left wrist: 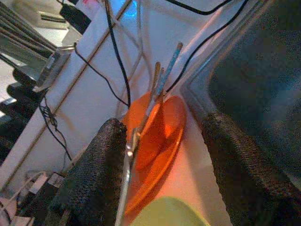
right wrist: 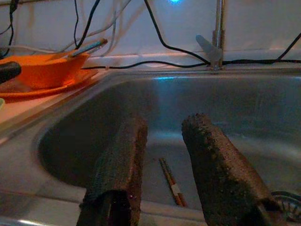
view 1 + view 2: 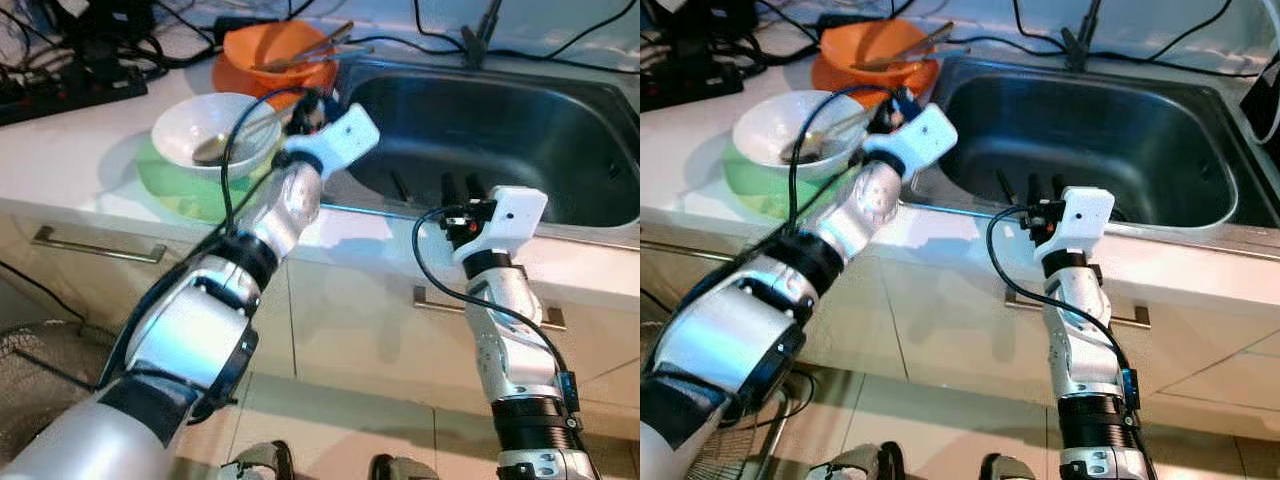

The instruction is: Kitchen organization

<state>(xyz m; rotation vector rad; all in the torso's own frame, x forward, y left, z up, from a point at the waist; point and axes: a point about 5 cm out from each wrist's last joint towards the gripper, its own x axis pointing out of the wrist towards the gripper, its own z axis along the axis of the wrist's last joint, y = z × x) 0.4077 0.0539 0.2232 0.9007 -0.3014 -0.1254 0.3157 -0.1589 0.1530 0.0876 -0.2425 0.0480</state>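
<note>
While both arms are held out over the sink edge, the deciding relation is read between the left gripper and the orange bowl, which sits on an orange plate at the upper centre of the left eye view, on the white tabletop just beside the sink. Utensils are seen resting in the bowl, their long axis running up and away from the jaws, roughly in line with the gripper's own pointing direction in the left wrist view. The jaws of the left gripper are spread wide with nothing between them; the bowl and plate lie straight ahead, framed by the two fingers, near but not yet touched. A white bowl holding a spoon is noted stacked on a green dish at the left of centre, just beside the left wrist. The right gripper hovers over the near rim of the sink at centre right, jaws parted and empty, pointing into the basin, where a pair of chopsticks is seen lying on the basin floor, long axis running away from the jaws with a slight slant. The left arm is judged nearer to the orange bowl, the right arm nearer to the chopsticks. Black cables are noted along the upper left.
</note>
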